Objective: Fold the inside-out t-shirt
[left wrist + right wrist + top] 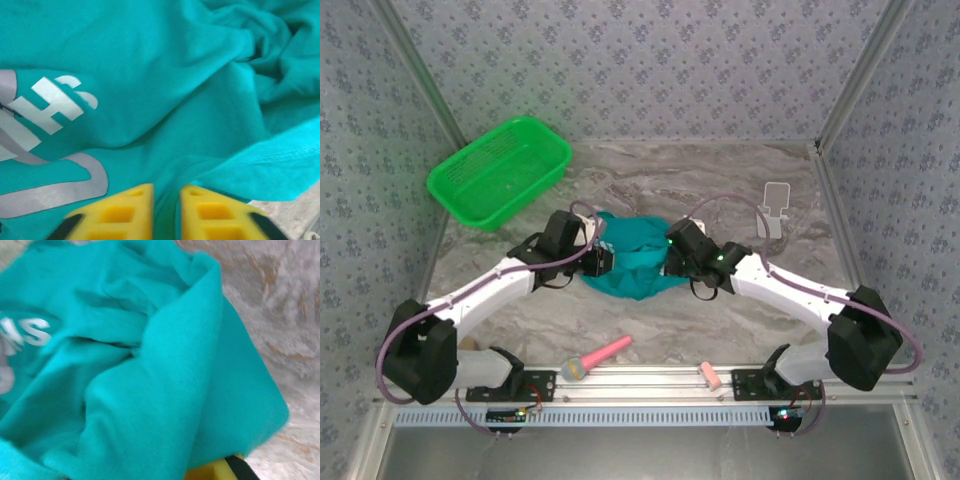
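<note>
The inside-out t-shirt lies bunched in a heap in the middle of the counter, squarely between my two arms, its longer spread running left to right. My left tool sits at its left edge, the yellow fingers a narrow slit apart with teal cloth in the gap; whether they pinch it I cannot tell. My right tool is at the right edge under a thick fold, and I cannot tell if it is together or apart. Both are equally near, so I judge the spreading pull should run outward along that axis
</note>
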`<control>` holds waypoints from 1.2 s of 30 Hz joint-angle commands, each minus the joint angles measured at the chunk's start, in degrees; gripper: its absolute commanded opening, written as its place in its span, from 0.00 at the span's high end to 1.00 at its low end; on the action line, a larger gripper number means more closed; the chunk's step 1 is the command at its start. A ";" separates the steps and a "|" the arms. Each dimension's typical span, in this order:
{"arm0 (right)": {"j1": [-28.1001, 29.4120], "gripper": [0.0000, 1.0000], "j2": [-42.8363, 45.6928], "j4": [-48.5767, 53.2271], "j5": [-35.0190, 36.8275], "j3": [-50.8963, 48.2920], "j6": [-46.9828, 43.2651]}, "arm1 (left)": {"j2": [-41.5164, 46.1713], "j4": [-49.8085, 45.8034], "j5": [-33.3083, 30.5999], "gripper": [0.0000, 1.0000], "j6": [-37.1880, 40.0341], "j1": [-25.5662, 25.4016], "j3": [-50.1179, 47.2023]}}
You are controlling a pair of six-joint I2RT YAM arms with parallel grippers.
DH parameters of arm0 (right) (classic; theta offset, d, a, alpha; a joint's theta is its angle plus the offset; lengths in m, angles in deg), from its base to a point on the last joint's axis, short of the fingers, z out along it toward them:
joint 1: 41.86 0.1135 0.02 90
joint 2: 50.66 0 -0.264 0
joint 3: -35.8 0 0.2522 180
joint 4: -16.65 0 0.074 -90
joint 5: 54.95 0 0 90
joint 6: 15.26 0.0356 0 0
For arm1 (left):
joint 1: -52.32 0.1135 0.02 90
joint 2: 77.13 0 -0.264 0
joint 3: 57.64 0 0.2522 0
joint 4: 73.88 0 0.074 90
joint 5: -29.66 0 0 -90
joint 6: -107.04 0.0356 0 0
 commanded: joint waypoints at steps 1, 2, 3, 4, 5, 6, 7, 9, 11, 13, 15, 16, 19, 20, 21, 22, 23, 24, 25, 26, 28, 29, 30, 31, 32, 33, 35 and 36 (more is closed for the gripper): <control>-1.49 0.87 -2.36 0.21 -6.88 -2.14 -4.51 | -0.95 2.23 1.47 0.65 0.17 0.19 -1.80; -1.67 0.86 -3.20 0.12 -7.39 -2.05 -4.57 | -0.99 2.93 2.06 0.63 -0.16 0.23 -2.51; -1.73 0.85 -3.99 0.53 -7.45 -1.83 -4.34 | -0.88 3.03 2.77 0.61 -0.39 0.19 -3.20; -1.71 0.83 -4.33 0.60 -7.60 -1.70 -3.87 | -0.57 2.57 3.38 0.59 -0.59 -0.07 -3.72; -1.64 0.79 -4.38 0.41 -7.90 -1.95 -3.48 | -0.08 2.00 3.62 0.58 -0.61 -0.44 -4.23; -1.54 0.70 -4.18 0.31 -8.13 -2.24 -2.86 | 0.71 1.65 3.99 0.56 -0.32 -1.10 -4.90; -1.43 0.64 -3.62 0.21 -8.46 -2.52 -2.43 | 1.63 1.70 3.81 0.54 0.06 -1.99 -5.79; -1.42 0.55 -2.68 0.82 -9.56 -2.89 -1.45 | 3.09 2.26 2.61 0.50 0.50 -3.80 -7.20; -0.77 0.50 -1.73 0.72 -11.80 -3.62 -1.19 | 3.53 1.52 1.56 0.49 0.95 -4.99 -7.68; 0.57 0.47 -1.40 -0.53 -11.79 -4.70 -0.31 | 3.44 -0.49 -0.64 0.47 1.48 -5.97 -7.53; 0.91 0.47 -2.45 -2.36 -10.43 -5.09 0.62 | 2.90 -0.66 -3.59 0.44 2.51 -7.25 -8.23; 0.74 0.47 -3.21 -2.91 -9.74 -4.95 1.40 | 2.29 -0.37 -5.59 0.43 2.72 -8.00 -8.36; 0.31 0.47 -4.90 -5.79 -8.44 -4.86 5.08 | -0.13 0.50 -10.35 0.41 3.08 -9.50 -7.16; 0.37 0.45 -5.23 -6.49 -7.42 -4.86 5.85 | -0.90 1.44 -11.85 0.41 3.20 -9.94 -6.96; 0.46 0.44 -5.42 -6.87 -6.37 -4.75 6.09 | -1.56 2.43 -13.02 0.41 3.41 -10.19 -6.77; 0.54 0.43 -5.63 -7.46 -5.27 -4.65 6.19 | -2.54 3.67 -13.83 0.41 3.67 -10.34 -6.51; 0.56 0.43 -6.01 -7.46 -3.52 -4.46 6.25 | -3.65 5.18 -14.12 0.40 3.88 -10.42 -6.42; 0.61 0.44 -6.40 -7.17 -2.11 -4.21 6.38 | -4.67 6.23 -14.50 0.40 4.01 -10.39 -6.42; 0.52 0.45 -6.78 -7.41 -1.39 -4.08 6.35 | -6.17 6.85 -15.01 0.40 4.05 -10.41 -6.08; 0.47 0.47 -7.22 -8.00 -0.87 -4.06 6.29 | -7.52 6.84 -15.43 0.41 4.17 -10.43 -5.40; 0.64 0.53 -8.04 -9.30 -0.07 -3.75 6.45 | -9.20 5.45 -16.71 0.50 4.22 -10.39 -3.89; 0.80 0.55 -8.47 -9.52 0.50 -3.41 6.67 | -9.49 4.58 -17.18 0.62 4.30 -10.37 -3.11; 0.91 0.57 -8.73 -9.35 0.94 -2.92 6.70 | -9.32 3.80 -17.48 0.71 4.40 -10.40 -2.49; 1.16 0.58 -9.11 -8.74 1.57 -2.18 6.76 | -8.64 2.84 -17.83 0.80 4.33 -10.40 -1.91; 1.61 0.59 -9.48 -7.76 2.51 -1.33 7.00 | -7.60 1.85 -17.82 0.86 4.44 -10.45 -1.41; 2.03 0.59 -9.65 -7.00 3.38 -0.66 7.00 | -6.58 1.10 -17.24 0.89 4.61 -10.40 -0.96; 2.90 0.56 -9.93 -3.29 5.56 1.33 8.75 | -3.57 0.04 -15.12 0.96 4.75 -10.38 -0.44; 3.26 0.55 -9.90 -2.23 6.07 2.03 9.44 | -2.39 -0.22 -14.14 1.00 4.65 -10.36 -0.20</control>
